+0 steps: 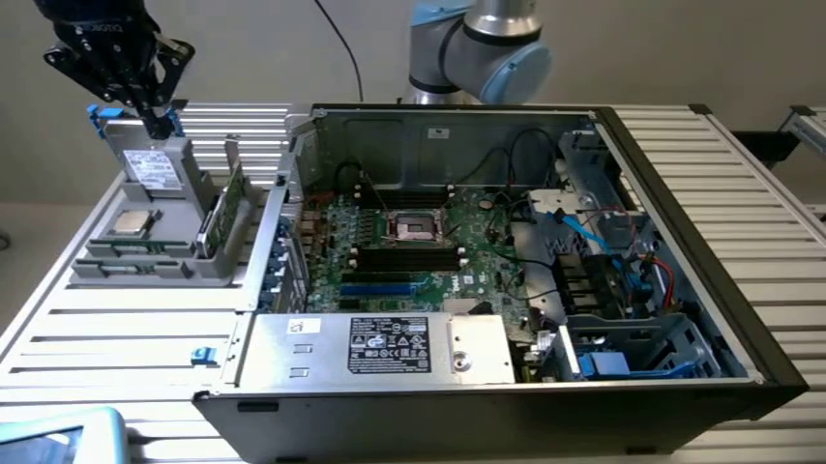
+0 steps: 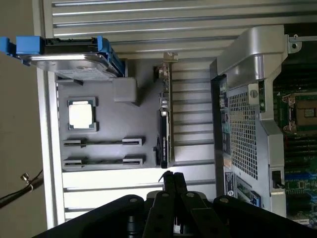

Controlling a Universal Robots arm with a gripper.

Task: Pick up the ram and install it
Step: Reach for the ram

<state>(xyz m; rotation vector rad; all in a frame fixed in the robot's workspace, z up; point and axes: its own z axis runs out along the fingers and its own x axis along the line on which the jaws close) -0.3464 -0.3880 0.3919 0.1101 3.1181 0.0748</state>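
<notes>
The ram is a thin green stick (image 1: 132,248) standing on edge in a slot of the grey parts holder (image 1: 155,269), at the exterior view's left. In the wrist view the ram (image 2: 103,142) is a narrow line across the holder (image 2: 143,99), with a second like it just beside. My gripper (image 1: 158,122) hangs high above the holder's near part, by the larger green card and the ram's end. Its black fingers (image 2: 171,177) are pressed together with nothing between them. The motherboard's long black slots (image 1: 406,257) lie inside the open computer case (image 1: 671,242).
The holder also carries a silver processor (image 2: 80,114), an upright drive with blue rails (image 1: 153,169) and a larger green card with a metal bracket (image 1: 232,208). A power supply box (image 1: 387,345) fills the case's front. Ribbed white table (image 1: 116,329) surrounds everything.
</notes>
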